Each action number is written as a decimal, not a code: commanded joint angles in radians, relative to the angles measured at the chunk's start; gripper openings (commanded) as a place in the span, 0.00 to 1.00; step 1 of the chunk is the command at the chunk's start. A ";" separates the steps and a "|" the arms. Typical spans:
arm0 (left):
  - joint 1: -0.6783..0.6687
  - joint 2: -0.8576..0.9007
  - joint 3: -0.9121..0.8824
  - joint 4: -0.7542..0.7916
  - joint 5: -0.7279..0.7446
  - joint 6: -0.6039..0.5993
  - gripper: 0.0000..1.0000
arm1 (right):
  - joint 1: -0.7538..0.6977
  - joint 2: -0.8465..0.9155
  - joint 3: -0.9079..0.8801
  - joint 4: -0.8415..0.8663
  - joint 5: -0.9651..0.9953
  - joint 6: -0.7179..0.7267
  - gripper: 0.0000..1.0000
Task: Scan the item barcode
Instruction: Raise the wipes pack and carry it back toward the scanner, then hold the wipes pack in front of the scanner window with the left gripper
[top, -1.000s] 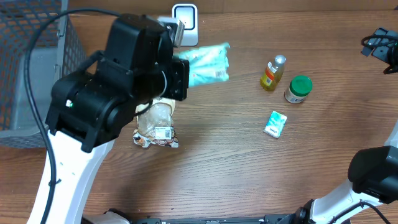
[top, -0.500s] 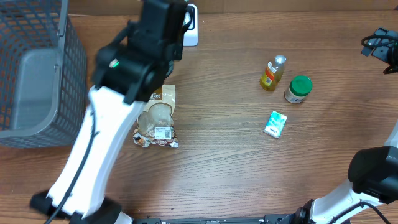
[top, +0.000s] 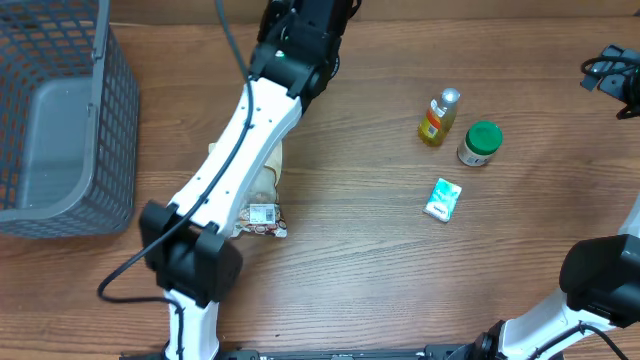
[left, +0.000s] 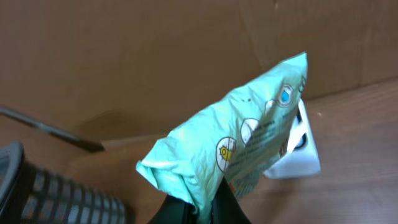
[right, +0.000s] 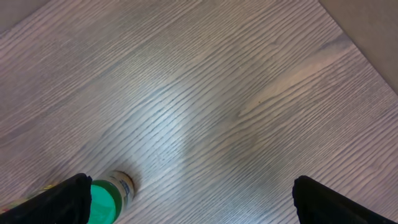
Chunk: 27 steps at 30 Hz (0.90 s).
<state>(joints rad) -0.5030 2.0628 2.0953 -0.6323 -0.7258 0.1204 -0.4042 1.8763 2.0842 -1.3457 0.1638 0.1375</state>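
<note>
The mint bag (left: 233, 143) is hiding part of the white scanner (left: 308, 155); the left arm (top: 262, 110) is covering half the snack pouch (top: 263, 195).

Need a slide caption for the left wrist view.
Left gripper holds a mint-green packet in front of the white scanner.

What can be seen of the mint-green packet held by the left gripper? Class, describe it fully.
The mint-green packet is a soft, crinkled plastic pouch printed with small round pictures and text. The left gripper is shut on its lower end, holding it tilted up to the right. Its upper end overlaps a white device behind it; contact cannot be judged.
</note>
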 joint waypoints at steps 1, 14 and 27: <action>0.000 0.084 0.021 0.121 -0.100 0.207 0.04 | -0.001 -0.006 0.009 0.005 0.008 0.005 1.00; 0.058 0.303 0.021 0.507 -0.198 0.426 0.04 | -0.001 -0.006 0.009 0.005 0.008 0.005 1.00; 0.081 0.373 0.021 0.583 -0.090 0.426 0.04 | -0.001 -0.006 0.009 0.005 0.008 0.005 1.00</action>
<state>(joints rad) -0.4145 2.3978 2.0953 -0.0589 -0.8497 0.5331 -0.4042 1.8763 2.0842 -1.3457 0.1642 0.1379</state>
